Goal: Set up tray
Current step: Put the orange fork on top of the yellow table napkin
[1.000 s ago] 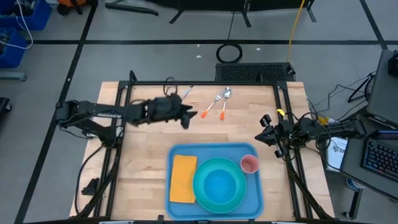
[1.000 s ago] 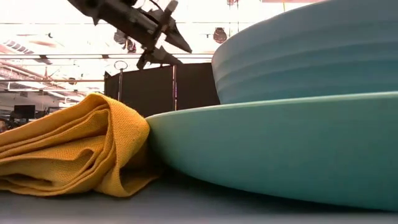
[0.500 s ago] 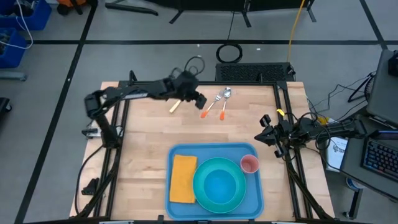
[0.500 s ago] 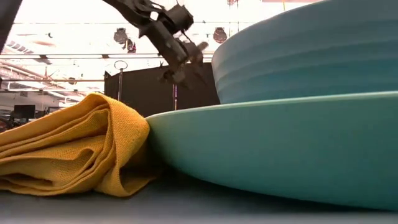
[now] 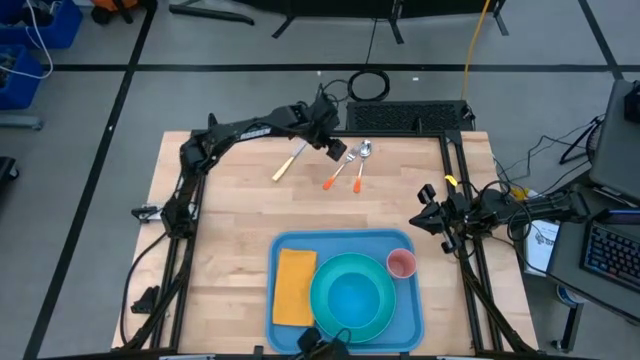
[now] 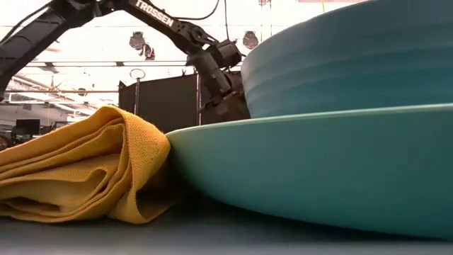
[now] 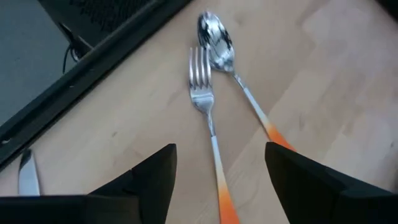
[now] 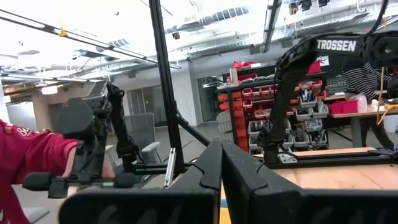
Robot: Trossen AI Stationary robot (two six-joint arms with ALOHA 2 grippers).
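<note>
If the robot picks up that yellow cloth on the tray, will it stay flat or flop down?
It will probably flop. The yellow cloth lies in soft, rounded folds beside the plate, so it looks limp, not stiff. It also seems light, and a pinch at one edge may let the folds fall open.

Fork and spoon lie side by side; knife apart; pink cup beside turquoise plate.
</note>
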